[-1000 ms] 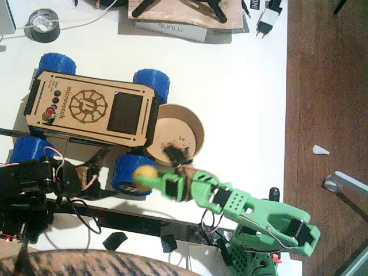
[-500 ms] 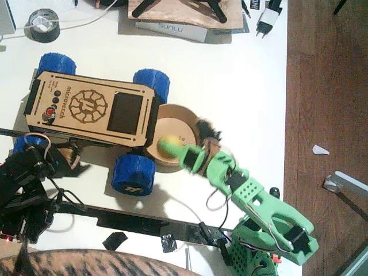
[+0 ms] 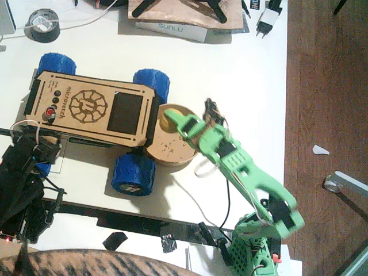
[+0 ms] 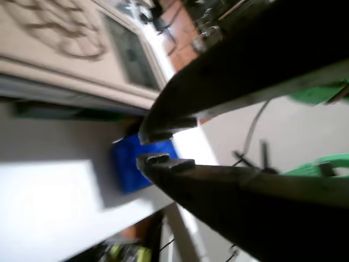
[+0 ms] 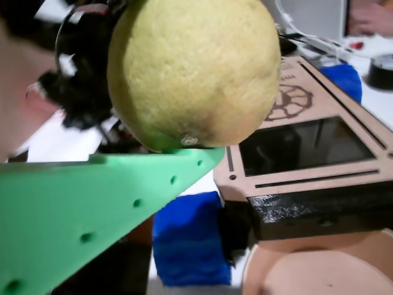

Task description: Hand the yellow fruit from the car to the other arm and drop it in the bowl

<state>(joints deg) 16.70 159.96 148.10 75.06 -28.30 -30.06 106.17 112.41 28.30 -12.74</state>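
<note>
Fingers with fruit beside car

We read "microver.ch" on the car deck, beside its gear emblem; "SUNLU" on the white box at top.

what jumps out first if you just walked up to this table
The green arm reaching from the lower right, its gripper holding a yellow fruit over the tan bowl. Left of the bowl stands the wooden car with blue wheels. The black arm sits at the lower left, its gripper nearly shut on nothing.
</note>
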